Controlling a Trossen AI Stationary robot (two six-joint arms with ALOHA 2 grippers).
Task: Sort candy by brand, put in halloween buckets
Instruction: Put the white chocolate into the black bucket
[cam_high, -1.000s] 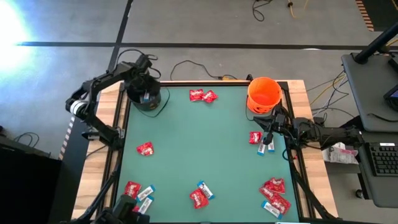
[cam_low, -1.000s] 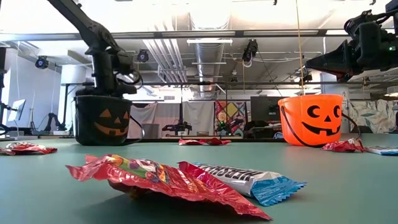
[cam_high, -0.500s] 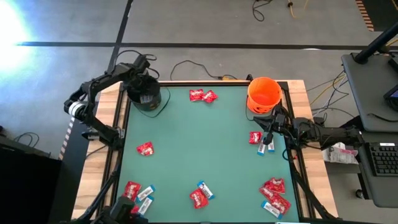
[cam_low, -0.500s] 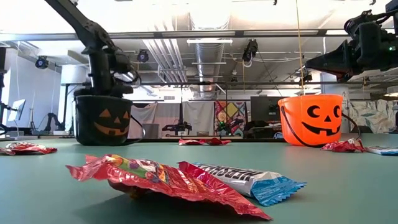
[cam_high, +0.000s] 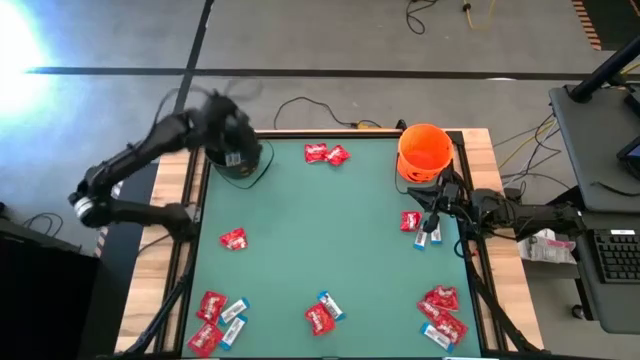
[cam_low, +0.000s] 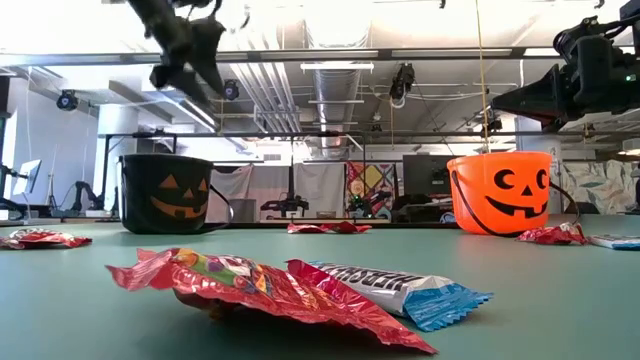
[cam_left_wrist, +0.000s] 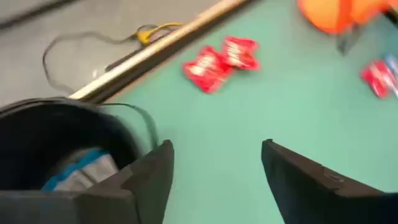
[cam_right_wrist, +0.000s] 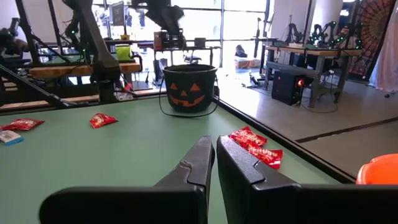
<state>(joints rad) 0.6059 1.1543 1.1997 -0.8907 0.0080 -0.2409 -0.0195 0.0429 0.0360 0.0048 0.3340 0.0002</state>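
Note:
The black bucket (cam_high: 241, 160) stands at the table's far left corner, and a white-and-blue bar (cam_left_wrist: 79, 175) lies inside it. My left gripper (cam_left_wrist: 214, 171) is open and empty. It hangs high above this bucket (cam_low: 165, 194), blurred in the high view (cam_high: 226, 133) and the low view (cam_low: 188, 52). The orange bucket (cam_high: 424, 151) stands at the far right. My right gripper (cam_high: 433, 207) is shut and hovers just near of it, above a red packet (cam_high: 409, 221) and a white-and-blue bar (cam_high: 431, 236).
Two red packets (cam_high: 326, 154) lie at the far edge between the buckets, and one red packet (cam_high: 233, 238) left of centre. Mixed groups lie along the near edge: near left (cam_high: 217, 312), near middle (cam_high: 322, 313) and near right (cam_high: 441, 312). The middle of the green mat (cam_high: 320, 230) is bare.
My left gripper has risen quickly from the black bucket's mouth to well above it, while its arm has swung out toward the table's left and near side. The right arm and the candy have kept still.

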